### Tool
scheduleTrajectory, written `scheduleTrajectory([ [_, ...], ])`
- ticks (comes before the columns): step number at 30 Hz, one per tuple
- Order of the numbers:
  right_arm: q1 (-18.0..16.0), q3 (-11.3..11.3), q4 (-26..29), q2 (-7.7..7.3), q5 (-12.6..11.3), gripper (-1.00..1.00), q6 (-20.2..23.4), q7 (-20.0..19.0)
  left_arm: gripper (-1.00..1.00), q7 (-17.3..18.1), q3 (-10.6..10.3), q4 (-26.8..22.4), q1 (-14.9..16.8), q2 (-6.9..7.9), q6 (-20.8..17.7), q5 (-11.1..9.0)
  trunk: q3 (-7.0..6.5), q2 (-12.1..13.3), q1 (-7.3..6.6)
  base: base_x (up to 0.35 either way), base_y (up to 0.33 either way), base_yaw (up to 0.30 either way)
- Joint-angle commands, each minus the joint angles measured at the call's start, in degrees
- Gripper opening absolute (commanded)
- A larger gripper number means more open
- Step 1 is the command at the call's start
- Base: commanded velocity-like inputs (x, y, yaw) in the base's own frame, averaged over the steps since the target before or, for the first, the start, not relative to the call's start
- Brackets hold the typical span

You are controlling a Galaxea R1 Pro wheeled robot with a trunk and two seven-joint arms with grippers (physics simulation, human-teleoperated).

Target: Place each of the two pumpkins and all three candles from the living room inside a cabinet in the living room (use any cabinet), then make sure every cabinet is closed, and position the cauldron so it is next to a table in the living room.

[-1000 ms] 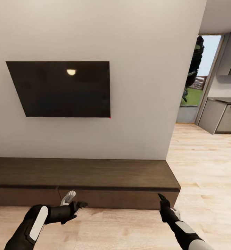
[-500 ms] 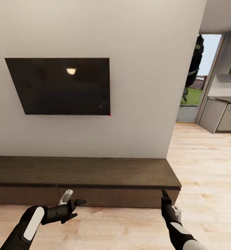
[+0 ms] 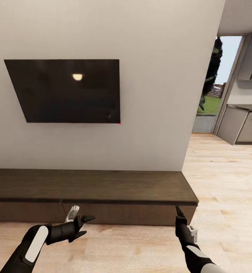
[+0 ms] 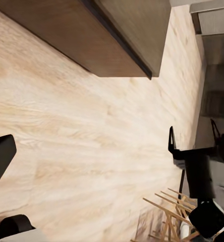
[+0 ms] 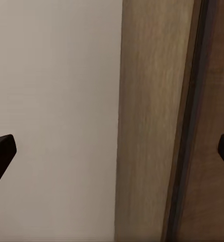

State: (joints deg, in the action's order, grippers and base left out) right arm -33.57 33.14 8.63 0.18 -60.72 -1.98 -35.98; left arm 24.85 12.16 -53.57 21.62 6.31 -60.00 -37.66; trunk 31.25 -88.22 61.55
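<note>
cabinet (image 3: 91, 189) low against the wall across lower frame, both drawer fronts flush, closed. tv (image 3: 65, 91) mounted above, upper left. left gripper (image 3: 81, 223) lower left, just before the drawer front, fingers spread, released, empty. right gripper (image 3: 178, 214) lower right near cabinet's right end; right wrist view: fingertips wide apart, released. wood floor (image 3: 224, 182) at right.

Dark TV (image 3: 67, 91) on wall, wood floor (image 3: 224, 178), kitchen units (image 3: 241, 127) beyond.
</note>
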Motion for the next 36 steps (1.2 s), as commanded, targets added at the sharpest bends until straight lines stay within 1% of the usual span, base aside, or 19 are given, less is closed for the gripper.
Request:
scheduleTrajectory([
  [1, 0.0, 0.0, 0.0, 0.02, 0.0, 1.0, 0.1, 0.0, 1.0, 0.6, 0.0, 0.0, 0.0, 0.11, 0.0, -0.2, 0.18, -0.4, 0.23, 0.0, 0.0, 0.0],
  [3, 0.0, 0.0, 0.0, 0.06, 0.0, 1.0, 0.1, 0.0, 1.0, 2.1, -0.1, 0.0, 0.0, 0.5, 0.0, -0.5, 0.54, -1.2, 0.67, 0.0, 0.0, 0.0],
  [7, 0.0, 0.0, 0.0, 0.14, 0.0, 1.0, 0.1, 0.0, 1.0, 3.9, -0.2, 0.0, 0.0, 0.71, 0.0, -0.6, 1.26, -2.8, 1.54, 0.0, 0.0, 0.0],
  [12, 0.0, 0.1, 0.0, 0.05, -0.1, 1.0, 0.2, -0.1, 1.0, 4.4, -0.2, 0.2, 0.0, 0.69, 0.0, -0.6, 2.16, -4.8, 2.64, 0.0, 0.0, 0.0],
  [17, 0.0, 0.1, 0.0, 0.56, -0.1, 1.0, 0.2, -0.3, 1.0, 4.4, -0.1, 0.9, 0.0, 0.75, 0.0, -0.6, 3.06, -6.8, 3.74, 0.0, 0.0, 0.0],
  [21, 0.0, 0.1, 0.0, 0.35, -0.2, 1.0, 0.3, -0.7, 1.0, 4.4, -0.1, 1.1, 0.0, 0.73, 0.0, -0.6, 3.78, -8.4, 4.62, 0.0, 0.0, 0.0],
  [29, 0.0, 0.0, 0.0, 0.76, 0.1, 1.0, -0.2, -0.2, 1.0, 4.7, 0.0, 1.1, 0.0, 0.98, 0.0, -0.6, 5.21, -11.6, 6.38, 0.0, 0.0, 0.0],
  [34, 0.0, 0.1, 0.0, 0.52, -0.1, 1.0, 0.2, -0.6, 1.0, 6.6, 0.0, 1.1, 0.0, 1.24, 0.0, -0.6, 6.11, -13.7, 7.47, 0.0, 0.0, 0.0],
  [36, 0.0, 0.1, 0.0, 0.6, -0.2, 1.0, 0.2, -0.6, 1.0, 7.5, -0.1, 1.1, 0.0, 1.59, 0.0, -0.6, 6.47, -14.5, 7.91, 0.0, 0.0, 0.0],
])
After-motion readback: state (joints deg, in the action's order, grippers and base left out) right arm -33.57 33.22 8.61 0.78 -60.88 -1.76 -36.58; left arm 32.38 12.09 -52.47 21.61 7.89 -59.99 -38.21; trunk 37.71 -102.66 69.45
